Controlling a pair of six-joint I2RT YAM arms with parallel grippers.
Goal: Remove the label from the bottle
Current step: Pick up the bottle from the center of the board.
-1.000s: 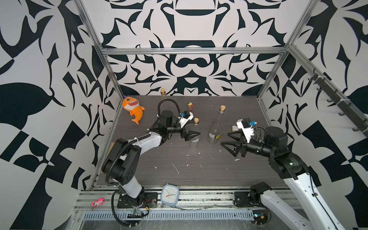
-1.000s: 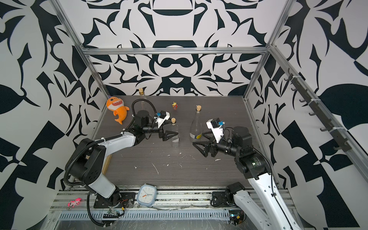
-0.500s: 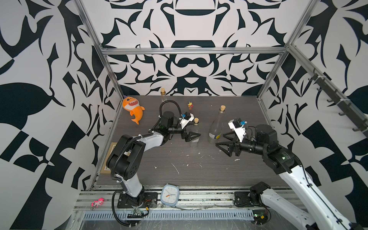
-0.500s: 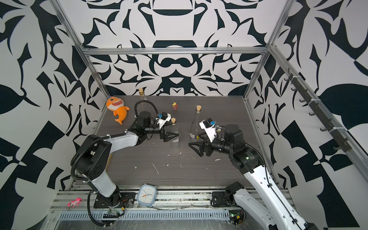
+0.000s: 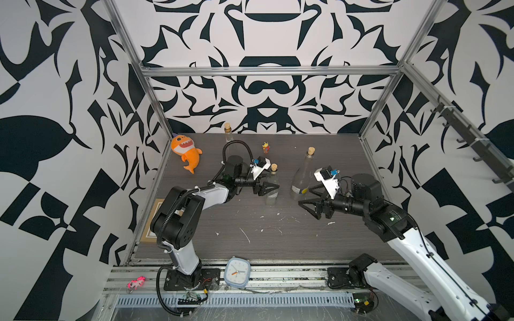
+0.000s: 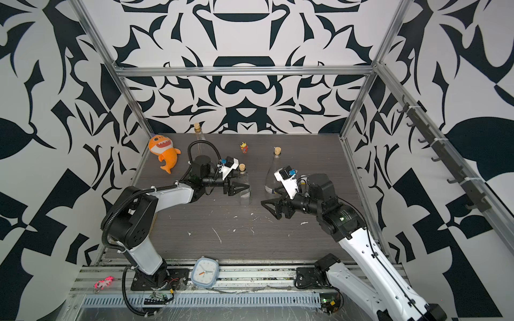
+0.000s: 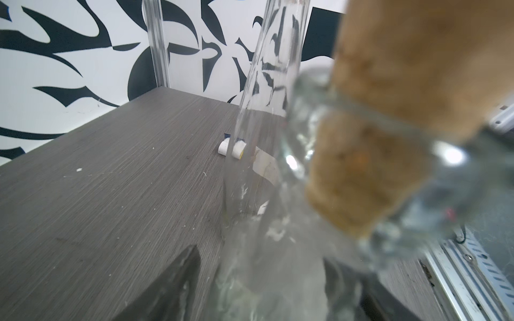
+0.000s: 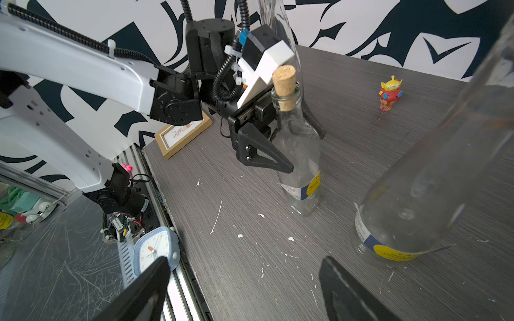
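You are working the hold. The left claw [image 8: 306, 152] is straddling the small bottle [image 5: 272, 200] at the centre of the frame in both top views, with one finger on each side of the glass body, below the cork [image 8: 283, 80] and above the label [image 8: 304, 189]. I cannot tell from these views whether the fingers are pressing the glass or standing just off it. The bottle is standing upright on the desk [image 5: 211, 244]. Its label is sitting low on the body, clear of the fingers and facing the right arm's camera. The right claw [image 5: 309, 199] is hanging wide and empty, low over the desk at right of centre, just beside the base of the tall bottle [image 5: 303, 175], which is carrying a label of its own. In my judgement you are needing a firm, square clamp before anything touches the paper. Be seating both fingers flat on the glass above the label's upper edge, and be holding the base planted so the bottle is not tipping or turning under the pull. Be bringing the right claw in narrowed, aiming at a free edge of the label by its yellow patch, and be swinging it clear of the tall bottle, which looks easy to knock over. Smooth glass is likely to be slipping under a light grip.
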